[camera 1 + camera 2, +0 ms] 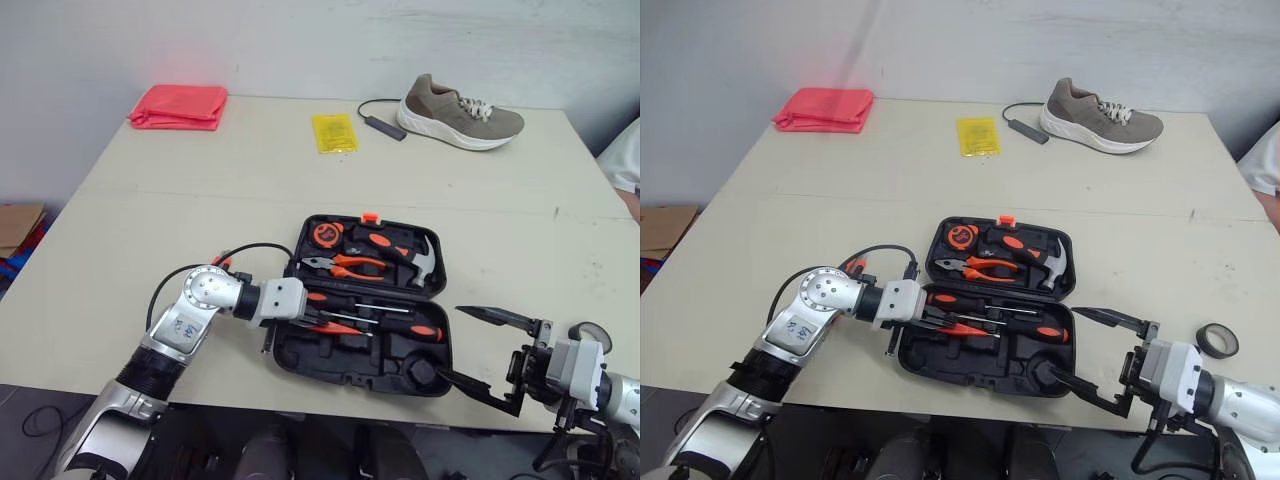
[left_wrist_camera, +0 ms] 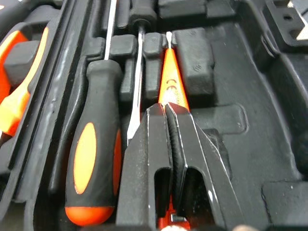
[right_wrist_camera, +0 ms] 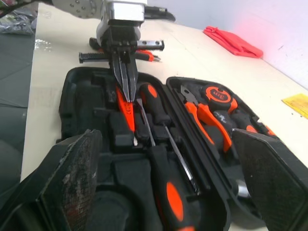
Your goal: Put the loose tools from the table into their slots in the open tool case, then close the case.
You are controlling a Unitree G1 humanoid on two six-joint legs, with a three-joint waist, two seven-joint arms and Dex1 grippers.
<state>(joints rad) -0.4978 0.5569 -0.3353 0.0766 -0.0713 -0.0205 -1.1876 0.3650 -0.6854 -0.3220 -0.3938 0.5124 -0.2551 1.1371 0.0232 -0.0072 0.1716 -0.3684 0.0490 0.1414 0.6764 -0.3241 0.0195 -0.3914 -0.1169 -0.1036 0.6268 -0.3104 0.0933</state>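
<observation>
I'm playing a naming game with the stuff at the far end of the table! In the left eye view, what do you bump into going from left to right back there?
From left to right: red cloth → yellow packet → grey-brown shoe.

Cream-topped table takes up most of the scene; faint seam runs across the top, side to side. Plain white wall directly behind the far edge, slightly scuffed. Light even and diffuse, shadows soft; pink tint on the wall just above a folded red cloth at the far left corner. Also along the far edge: yellow packet, taupe sneaker. Cardboard box on the ground left of the table. Dark floor below the near edge.
</observation>
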